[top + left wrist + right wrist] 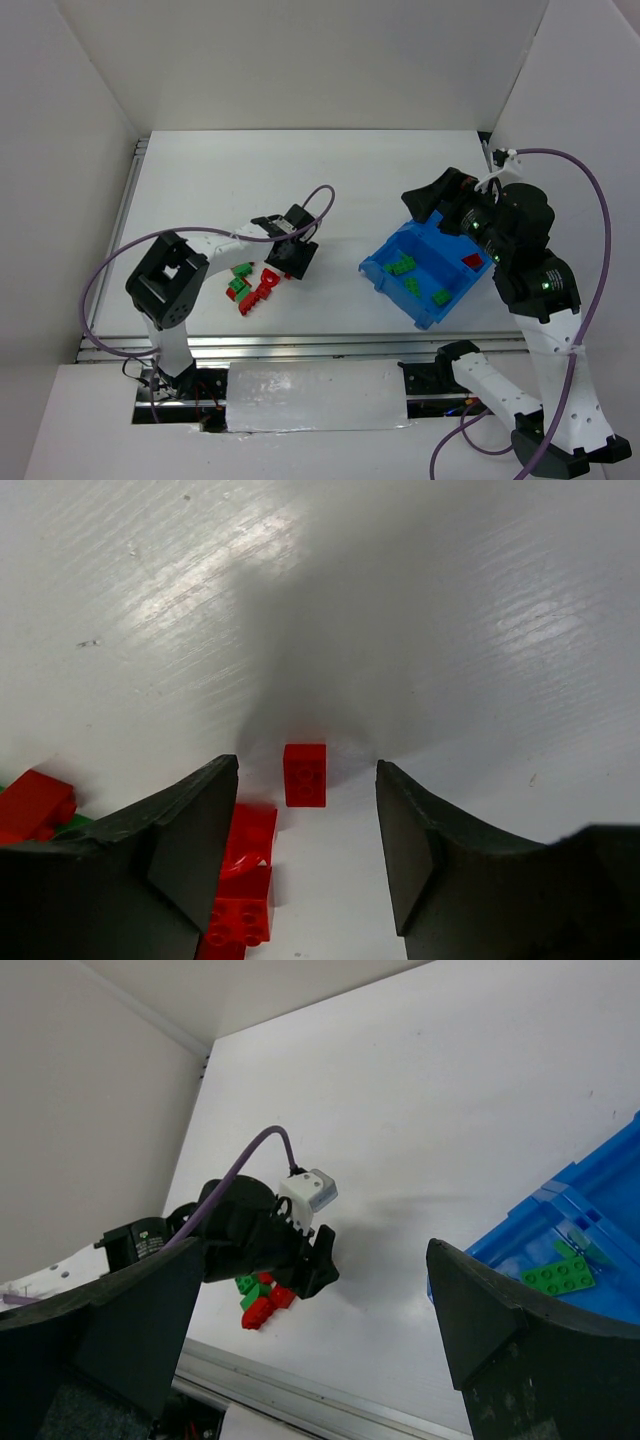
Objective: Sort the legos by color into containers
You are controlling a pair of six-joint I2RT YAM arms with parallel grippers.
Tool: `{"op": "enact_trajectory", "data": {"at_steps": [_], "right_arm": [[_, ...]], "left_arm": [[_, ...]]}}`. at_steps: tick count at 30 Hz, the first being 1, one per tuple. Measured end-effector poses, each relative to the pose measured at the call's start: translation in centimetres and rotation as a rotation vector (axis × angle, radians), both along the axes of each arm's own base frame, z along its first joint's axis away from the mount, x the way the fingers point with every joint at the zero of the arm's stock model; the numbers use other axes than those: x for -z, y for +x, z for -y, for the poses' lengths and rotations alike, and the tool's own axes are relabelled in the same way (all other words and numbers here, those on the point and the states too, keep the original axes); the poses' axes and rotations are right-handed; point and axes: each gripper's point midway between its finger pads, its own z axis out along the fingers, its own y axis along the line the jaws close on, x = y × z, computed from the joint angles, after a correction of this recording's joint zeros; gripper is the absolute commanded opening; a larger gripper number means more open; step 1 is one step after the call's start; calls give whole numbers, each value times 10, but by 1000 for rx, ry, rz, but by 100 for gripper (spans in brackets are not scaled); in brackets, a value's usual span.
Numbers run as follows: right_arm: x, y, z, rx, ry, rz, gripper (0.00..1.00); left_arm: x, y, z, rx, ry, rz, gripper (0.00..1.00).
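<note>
The blue bin (378,266) sits at the right, with three green legos (403,266) in its left compartment and one red lego (472,261) in its right one. A pile of red and green legos (250,285) lies on the table at the left. My left gripper (290,258) is open and low at the pile's right edge. In the left wrist view its jaws (308,805) stand wide apart, with a small red brick (304,774) lying on the table between the tips. My right gripper (425,200) is open and empty above the bin's far corner.
More red bricks (240,880) lie against my left finger, and another red brick (35,802) is further left. The right wrist view shows the left arm (250,1240), the pile (262,1300) and the bin's corner (600,1190). White walls enclose the table; a metal rail (300,345) runs along the near edge.
</note>
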Motion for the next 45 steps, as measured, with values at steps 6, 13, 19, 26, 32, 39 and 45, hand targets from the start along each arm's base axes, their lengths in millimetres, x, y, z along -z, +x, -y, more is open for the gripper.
{"op": "enact_trajectory", "data": {"at_steps": [6,13,19,26,32,39,45], "right_arm": [[0,0,0,1,0,0,99],[0,1,3,16,-4,1,99],[3,1,15,95,1,-17,100],[14,-28,61,345,43,-56,100],[0,-66,84,444,131,18,100],[-1,-79,85,437,138,-9,99],[0,-94,84,410,136,-26,99]], "left_arm": [[9,-2,3,8,-6,-24,46],[9,0,2,8,3,-17,0],[-17,11,12,7,-9,-11,0],[-170,76,104,90,-376,243,0],[-281,104,207,235,-721,406,0],[-242,103,300,274,-917,337,0],[-220,94,353,251,-1044,309,9]]}}
